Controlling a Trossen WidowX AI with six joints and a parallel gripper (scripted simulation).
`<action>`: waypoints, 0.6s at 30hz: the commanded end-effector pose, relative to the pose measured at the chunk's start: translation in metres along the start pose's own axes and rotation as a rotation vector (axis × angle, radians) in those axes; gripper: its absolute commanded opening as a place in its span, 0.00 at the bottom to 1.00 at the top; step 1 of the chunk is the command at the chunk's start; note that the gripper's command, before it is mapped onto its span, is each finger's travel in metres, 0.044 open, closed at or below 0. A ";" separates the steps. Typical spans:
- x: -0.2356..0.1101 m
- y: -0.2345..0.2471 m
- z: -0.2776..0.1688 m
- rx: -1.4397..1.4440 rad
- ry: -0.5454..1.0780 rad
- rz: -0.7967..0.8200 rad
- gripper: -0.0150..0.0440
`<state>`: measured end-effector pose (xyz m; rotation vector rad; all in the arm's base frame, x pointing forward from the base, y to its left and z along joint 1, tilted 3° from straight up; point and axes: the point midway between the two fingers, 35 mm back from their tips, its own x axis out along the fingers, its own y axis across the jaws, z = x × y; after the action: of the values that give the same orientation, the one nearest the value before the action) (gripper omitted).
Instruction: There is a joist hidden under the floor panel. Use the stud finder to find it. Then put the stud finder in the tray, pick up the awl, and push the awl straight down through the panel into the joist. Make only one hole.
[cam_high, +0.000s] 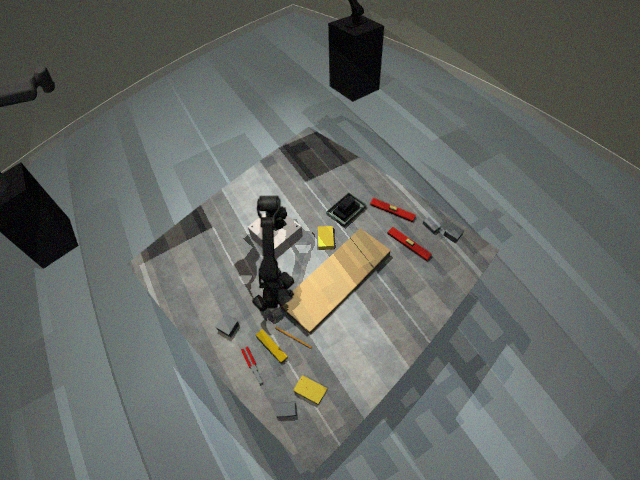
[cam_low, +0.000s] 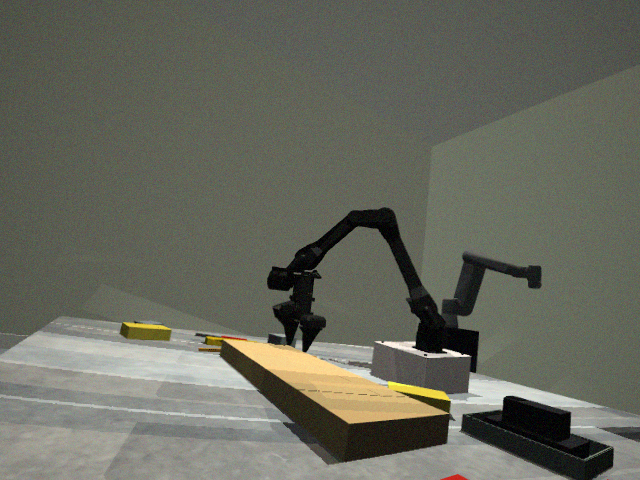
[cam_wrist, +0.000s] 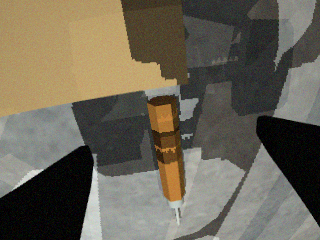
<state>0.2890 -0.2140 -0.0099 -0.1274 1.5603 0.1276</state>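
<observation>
1. Grey patchwork floor (cam_high: 392, 330) inside dull olive walls; tools scattered around a long tan floor panel (cam_high: 336, 279).
2. Arm stands on a pale base block (cam_low: 449, 374) and reaches past the panel's far end.
3. Claw (cam_low: 299, 338) points down, jaws spread wide, nothing between them.
4. Wrist view: awl (cam_wrist: 167, 150) lies on the floor just off the panel edge, orange handle, thin metal tip pointing away from the panel. It sits between the two dark fingers, not touched.
5. Black stud finder (cam_low: 535, 415) sits in the dark tray (cam_low: 516, 439), near the panel's other end.
6. Yellow block (cam_low: 421, 395) lies beside the panel, between base block and tray.
</observation>
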 end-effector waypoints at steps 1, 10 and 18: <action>0.009 0.003 -0.002 -0.003 0.011 0.010 1.00; 0.024 0.003 -0.002 -0.003 0.011 0.010 1.00; 0.029 0.004 -0.002 -0.003 0.011 0.010 1.00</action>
<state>0.2890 -0.2123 -0.0358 -0.1278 1.5640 0.1333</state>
